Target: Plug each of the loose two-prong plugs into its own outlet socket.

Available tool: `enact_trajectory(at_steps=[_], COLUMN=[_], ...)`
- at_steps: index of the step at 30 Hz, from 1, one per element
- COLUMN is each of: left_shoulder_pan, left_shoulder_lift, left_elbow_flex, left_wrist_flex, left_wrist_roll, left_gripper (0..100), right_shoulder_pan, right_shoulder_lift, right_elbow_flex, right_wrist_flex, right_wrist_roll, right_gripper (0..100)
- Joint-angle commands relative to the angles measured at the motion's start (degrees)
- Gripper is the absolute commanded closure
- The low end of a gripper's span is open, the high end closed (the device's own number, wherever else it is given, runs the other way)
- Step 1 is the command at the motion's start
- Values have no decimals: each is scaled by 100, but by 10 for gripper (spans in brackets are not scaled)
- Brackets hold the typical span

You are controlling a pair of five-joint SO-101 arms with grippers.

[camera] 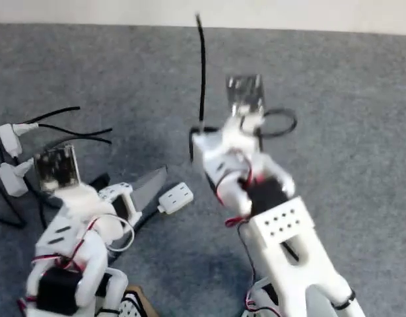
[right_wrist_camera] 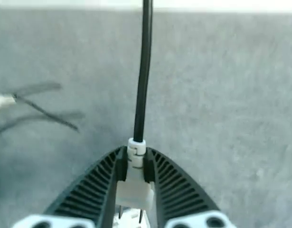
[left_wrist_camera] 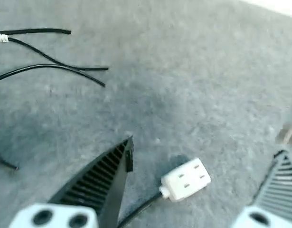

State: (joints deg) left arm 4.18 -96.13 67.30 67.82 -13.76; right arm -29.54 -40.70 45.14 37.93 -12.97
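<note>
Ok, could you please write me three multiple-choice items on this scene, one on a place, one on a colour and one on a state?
1. Where does the white outlet socket lie? A. on the grey carpet by the left gripper; B. in the right gripper; C. on top of an arm.
2. What colour is the cord on the plug that the right gripper holds? A. white; B. red; C. black.
3. How is the left gripper? A. shut on the socket; B. open; C. shut on a cord.
1 A: the left wrist view shows it on the carpet between the spread jaws. 2 C: a black cord leaves the white plug. 3 B: its jaws stand wide apart, holding nothing.
</note>
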Motion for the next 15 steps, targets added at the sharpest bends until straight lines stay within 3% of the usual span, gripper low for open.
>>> enact_trajectory(at_steps=[1, 4, 9, 15], left_shoulder_pan=[84, 215, 1253, 1358], left_shoulder_lift=[-462, -637, -664, -637], left_elbow_flex=[673, 848, 857, 1086], left_wrist_flex=[-448, -501, -53, -79], left_wrist_roll=[-9, -9, -9, -18], left_gripper=[575, 575, 575, 575], right_shoulder_pan=[-303, -479, -462, -479], right_shoulder_lift=[-259, 22, 593, 611], right_elbow_flex=[488, 488, 207, 57], right_wrist_flex=[-514, -532, -514, -321], right_wrist_roll=[-79, -97, -132, -264], right_gripper=[995, 995, 995, 995])
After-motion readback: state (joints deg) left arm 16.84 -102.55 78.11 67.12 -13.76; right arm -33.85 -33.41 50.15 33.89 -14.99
